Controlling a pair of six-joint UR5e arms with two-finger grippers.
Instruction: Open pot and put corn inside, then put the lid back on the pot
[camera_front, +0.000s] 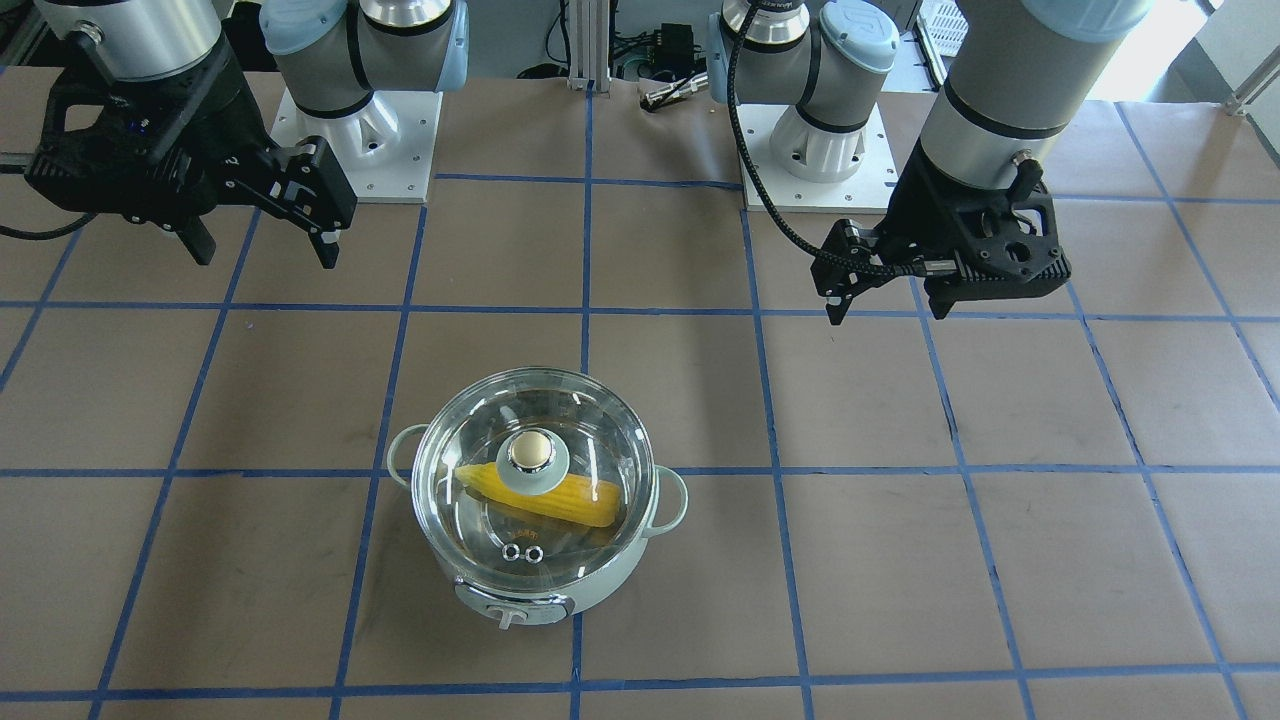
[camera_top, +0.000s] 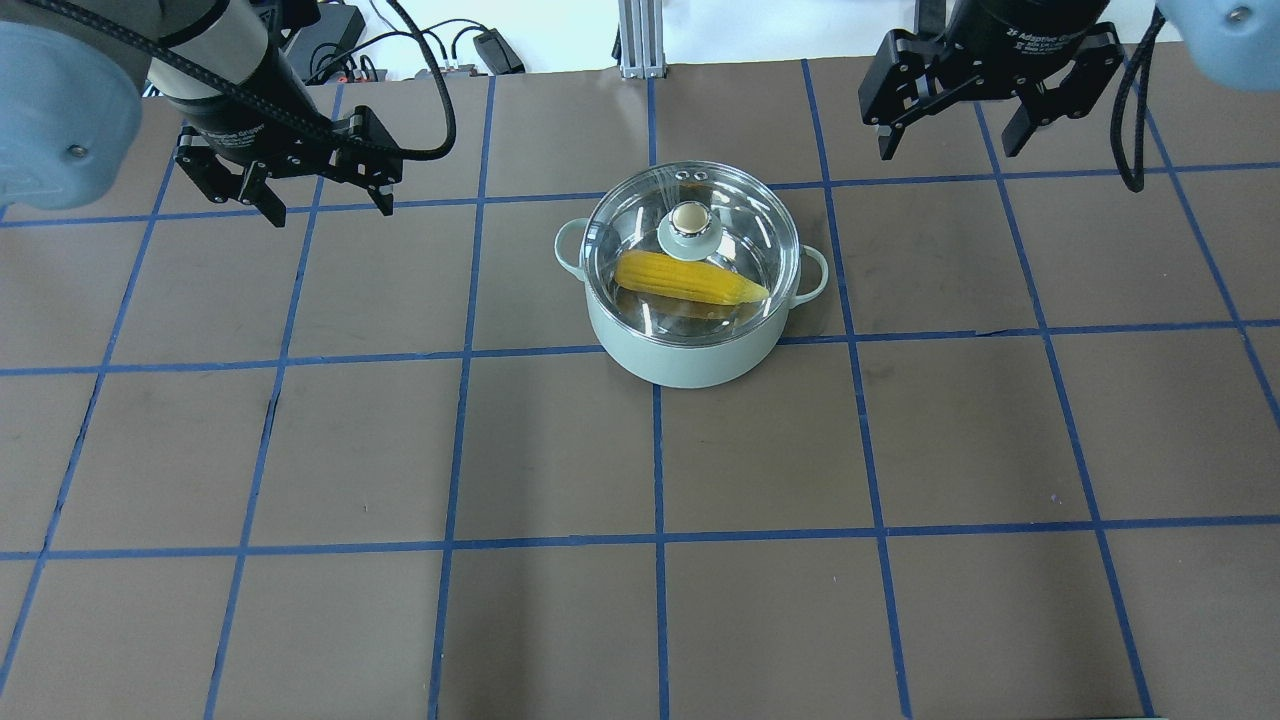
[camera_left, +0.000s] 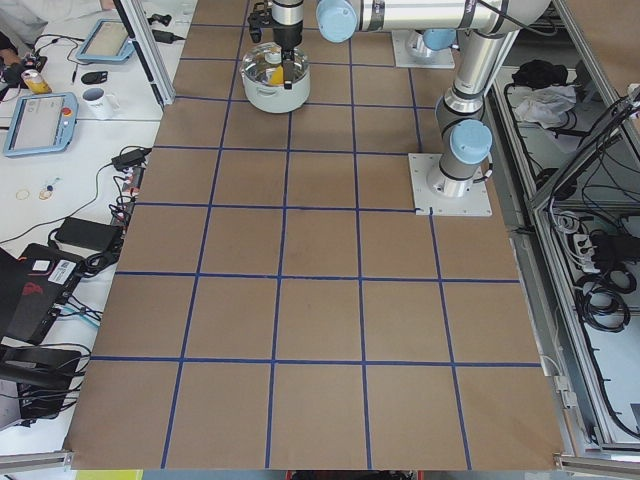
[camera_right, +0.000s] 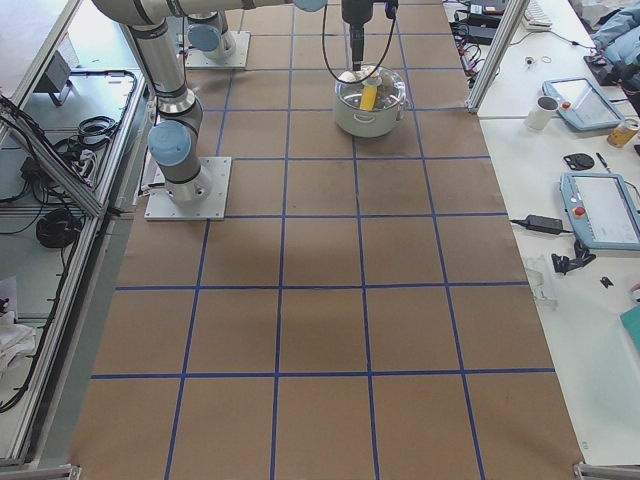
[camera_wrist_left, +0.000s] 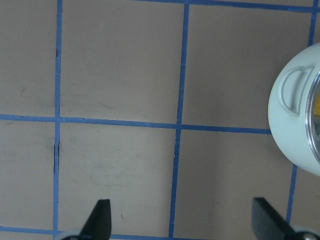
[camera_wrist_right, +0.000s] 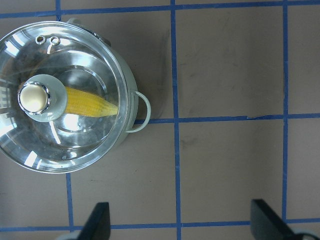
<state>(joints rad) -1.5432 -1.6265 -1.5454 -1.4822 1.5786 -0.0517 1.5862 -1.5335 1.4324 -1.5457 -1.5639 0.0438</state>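
Note:
The pale mint-green pot (camera_front: 472, 592) stands on the table with the clear glass lid (camera_front: 580, 415) seated on its rim. The yellow corn (camera_front: 578, 502) lies inside, seen through the glass. In the overhead view the pot (camera_top: 680, 362), lid (camera_top: 745, 222) and corn (camera_top: 690, 280) sit at centre back. My left gripper (camera_top: 328, 210) is open and empty, raised well to the pot's left. My right gripper (camera_top: 948, 150) is open and empty, raised to the pot's right. The right wrist view shows the lid (camera_wrist_right: 90, 65) and corn (camera_wrist_right: 95, 104); the left wrist view shows the pot's side (camera_wrist_left: 290, 130).
The table is brown paper with a blue tape grid (camera_top: 660, 450). The two arm bases (camera_front: 355, 150) stand on white plates at the robot's side. Side benches hold tablets and a mug (camera_right: 545, 112) beyond the table's edge.

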